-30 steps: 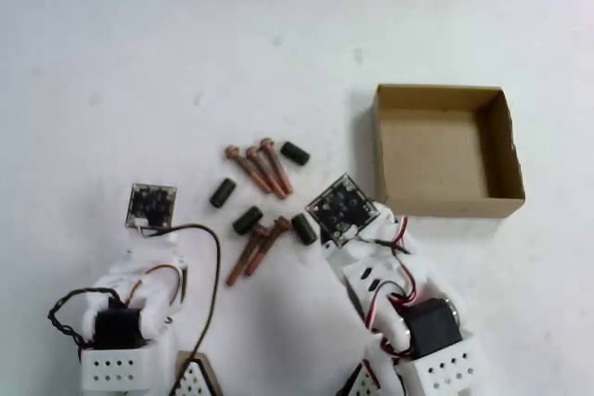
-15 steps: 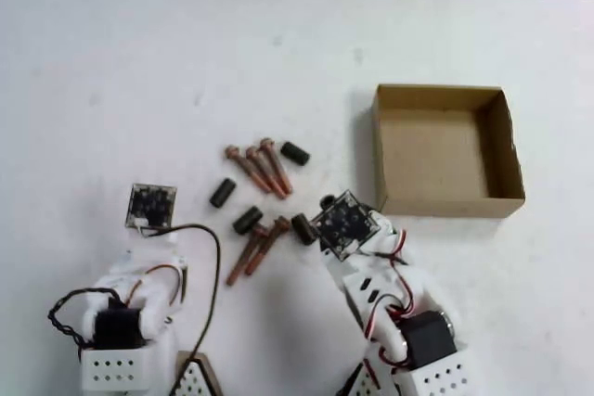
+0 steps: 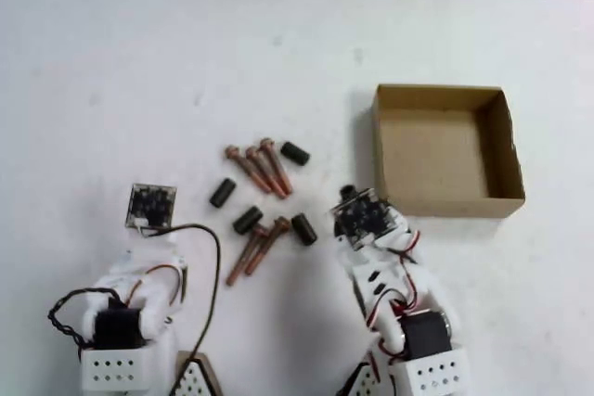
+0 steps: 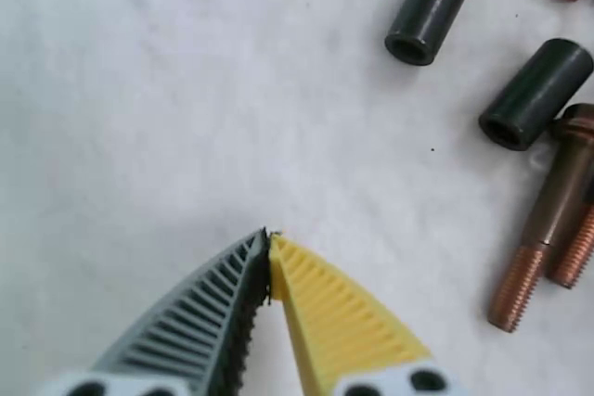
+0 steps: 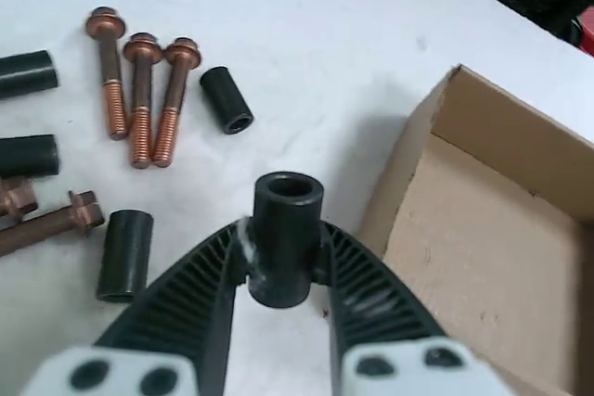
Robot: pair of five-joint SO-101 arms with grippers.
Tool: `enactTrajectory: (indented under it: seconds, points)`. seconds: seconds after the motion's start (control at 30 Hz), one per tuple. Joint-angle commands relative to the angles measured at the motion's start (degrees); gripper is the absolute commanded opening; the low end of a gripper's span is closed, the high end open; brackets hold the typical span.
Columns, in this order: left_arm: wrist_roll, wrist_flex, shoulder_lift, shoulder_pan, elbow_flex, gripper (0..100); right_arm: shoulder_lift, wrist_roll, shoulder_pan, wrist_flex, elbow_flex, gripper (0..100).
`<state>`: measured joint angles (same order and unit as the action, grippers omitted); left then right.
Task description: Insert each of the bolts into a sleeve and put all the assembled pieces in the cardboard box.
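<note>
The white table [image 3: 139, 71] carries everything. The cardboard box [image 3: 445, 150] sits right of centre in the high view, open-topped, with no assembled piece in it. The right gripper [image 5: 284, 257] stands just beside the box's lower left corner, its claw pinching a black sleeve [image 5: 286, 229] upright, bore facing up. The left gripper [image 4: 269, 238] sits at the lower left of the high view, claw pressed together on nothing. Three bolts [image 3: 261, 168] lie side by side at centre, and a pair of bolts [image 3: 255, 249] lies below them. Four loose sleeves [image 3: 247, 221] are scattered around them.

The step in hand looks like pairing the held sleeve with a bolt. To do it well, I judge the right claw should hold the bore exposed and steady while the left takes a bolt near its head, leaving the threads free, and lines it up squarely. A skewed entry could catch on the rim.
</note>
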<state>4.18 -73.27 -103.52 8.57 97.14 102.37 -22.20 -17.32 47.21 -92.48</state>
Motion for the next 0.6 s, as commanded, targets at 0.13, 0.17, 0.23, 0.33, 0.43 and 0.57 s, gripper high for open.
enactTrajectory:
  seconds: [0.13, 0.17, 0.23, 0.33, 0.43, 0.57]
  points:
    - [0.35, -0.35, -0.66, -0.57, -0.18, 2, 0.75, 2.02, 1.27, -3.03, -0.26, 1.6]
    - [0.35, -0.35, -0.66, -0.57, -0.18, 2, 0.75, 2.02, 1.27, -3.03, -0.26, 1.6]
    - [0.35, -0.35, -0.66, -0.57, -0.18, 2, 0.75, 2.02, 1.27, -3.03, -0.35, 1.6]
    - [0.35, -0.35, -0.66, -0.57, -0.18, 2, 0.75, 2.02, 1.27, -2.95, -0.35, 1.6]
    - [0.35, -0.35, -0.66, -0.57, -0.18, 2, 0.75, 2.02, 1.27, -2.95, -0.35, 1.6]
    - [0.35, -0.35, -0.66, -0.57, -0.18, 2, 0.75, 2.02, 1.27, -2.95, -0.35, 1.6]
